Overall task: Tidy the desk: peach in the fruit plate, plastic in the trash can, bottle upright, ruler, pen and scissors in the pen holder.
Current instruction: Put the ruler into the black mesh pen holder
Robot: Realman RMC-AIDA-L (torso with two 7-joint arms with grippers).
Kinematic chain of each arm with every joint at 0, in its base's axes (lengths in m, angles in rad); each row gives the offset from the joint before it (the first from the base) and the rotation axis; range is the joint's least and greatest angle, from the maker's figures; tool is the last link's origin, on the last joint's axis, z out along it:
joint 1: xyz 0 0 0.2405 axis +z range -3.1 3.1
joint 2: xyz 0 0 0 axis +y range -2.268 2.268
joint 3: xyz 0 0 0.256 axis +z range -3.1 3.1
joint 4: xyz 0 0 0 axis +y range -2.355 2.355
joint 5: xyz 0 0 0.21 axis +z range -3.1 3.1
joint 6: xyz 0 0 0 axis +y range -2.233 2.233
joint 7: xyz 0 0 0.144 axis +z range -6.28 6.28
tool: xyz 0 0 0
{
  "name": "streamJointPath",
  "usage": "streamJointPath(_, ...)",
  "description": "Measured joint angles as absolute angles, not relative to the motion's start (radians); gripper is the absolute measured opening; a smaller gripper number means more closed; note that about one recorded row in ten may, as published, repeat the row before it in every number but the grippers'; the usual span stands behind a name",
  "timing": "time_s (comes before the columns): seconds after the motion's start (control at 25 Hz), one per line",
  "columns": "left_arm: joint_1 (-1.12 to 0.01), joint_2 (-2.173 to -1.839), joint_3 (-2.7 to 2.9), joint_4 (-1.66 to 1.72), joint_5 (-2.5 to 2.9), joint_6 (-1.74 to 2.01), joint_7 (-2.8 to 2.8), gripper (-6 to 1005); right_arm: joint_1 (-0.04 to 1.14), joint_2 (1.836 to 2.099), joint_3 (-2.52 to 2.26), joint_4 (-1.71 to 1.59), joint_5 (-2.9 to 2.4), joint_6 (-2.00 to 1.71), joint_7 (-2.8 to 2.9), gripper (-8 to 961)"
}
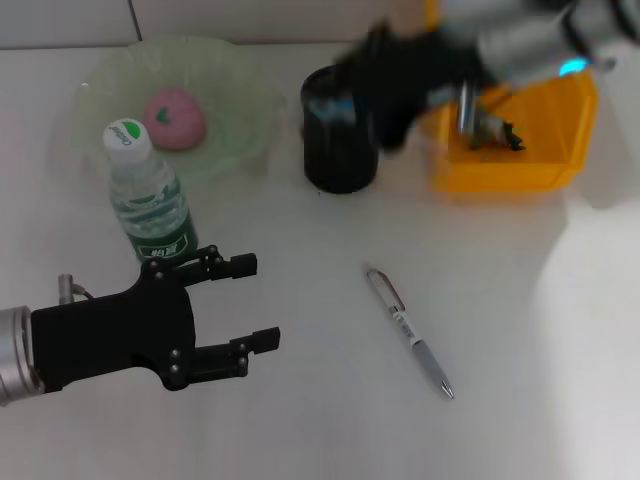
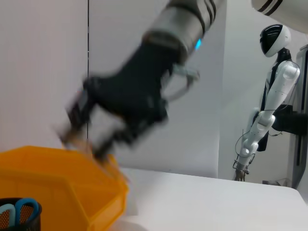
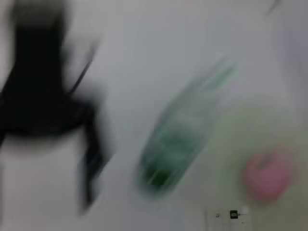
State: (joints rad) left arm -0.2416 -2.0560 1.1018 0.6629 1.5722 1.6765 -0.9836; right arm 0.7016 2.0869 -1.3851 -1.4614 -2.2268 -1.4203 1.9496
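A: On the table, centre-near: pen (image 1: 410, 331) lies flat, well apart from everything. Not yet in the pen holder (image 1: 338, 130), which sits far centre beside the yellow bin (image 1: 515, 150).

B: Right tool (image 1: 400, 85)?

A: Over the holder's right rim, by the bin. Motion-blurred; can't tell if its jaws are spread or pressed together. Risk: it clips the holder rim and tips it, scissors (image 2: 17, 211) inside.

B: Left tool (image 1: 240, 310)?

A: Near-left, spread and empty, just near of the upright bottle (image 1: 148, 195). Likely hazard: any swing toward the far side knocks the bottle over.

B: Peach?

A: Peach (image 1: 175, 118) in the fruit plate (image 1: 240, 85), far-left. The pen may roll if nudged before the grasp.
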Motion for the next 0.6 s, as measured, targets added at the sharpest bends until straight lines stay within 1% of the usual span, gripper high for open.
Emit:
streamJointPath(0.04, -0.241, -2.056, 1.102, 0.663, 1.572, 1.677, -0.983, 765, 0.657, 2.085, -1.29, -1.494, -2.066, -1.332, 1.912, 379)
streamJointPath(0.12, -0.241, -2.057, 1.102, 0.662, 1.572, 1.676, -0.982, 765, 0.64, 2.084, -1.269, -1.498, -2.014, -1.294, 1.892, 381)
streamJointPath(0.16, -0.241, -2.057, 1.102, 0.662, 1.572, 1.676, -0.982, 765, 0.613, 2.084, -1.258, -1.487, -1.932, -1.213, 1.843, 383)
streamJointPath(0.2, -0.241, -2.057, 1.102, 0.662, 1.572, 1.676, -0.982, 765, 0.594, 2.085, -1.256, -1.469, -1.862, -1.146, 1.799, 384)
streamJointPath(0.24, -0.244, -2.057, 1.101, 0.661, 1.572, 1.674, -0.98, 765, 0.562, 2.086, -1.272, -1.382, -1.658, -1.018, 1.654, 385)
streamJointPath(0.32, -0.246, -2.058, 1.101, 0.661, 1.572, 1.673, -0.978, 765, 0.556, 2.086, -1.281, -1.328, -1.559, -0.985, 1.573, 388)
streamJointPath(0.4, -0.246, -2.058, 1.101, 0.661, 1.572, 1.673, -0.978, 765, 0.573, 2.086, -1.288, -1.17, -1.338, -0.961, 1.404, 390)
streamJointPath(0.44, -0.246, -2.058, 1.101, 0.661, 1.572, 1.673, -0.978, 765, 0.612, 2.087, -1.286, -0.989, -1.131, -0.966, 1.275, 391)
streamJointPath(0.48, -0.248, -2.059, 1.101, 0.66, 1.572, 1.672, -0.977, 765, 0.612, 2.087, -1.286, -0.989, -1.131, -0.966, 1.275, 393)
streamJointPath(0.6, -0.246, -2.062, 1.102, 0.661, 1.572, 1.671, -0.977, 765, 0.681, 2.085, -1.284, -0.715, -0.875, -1.04, 1.141, 397)
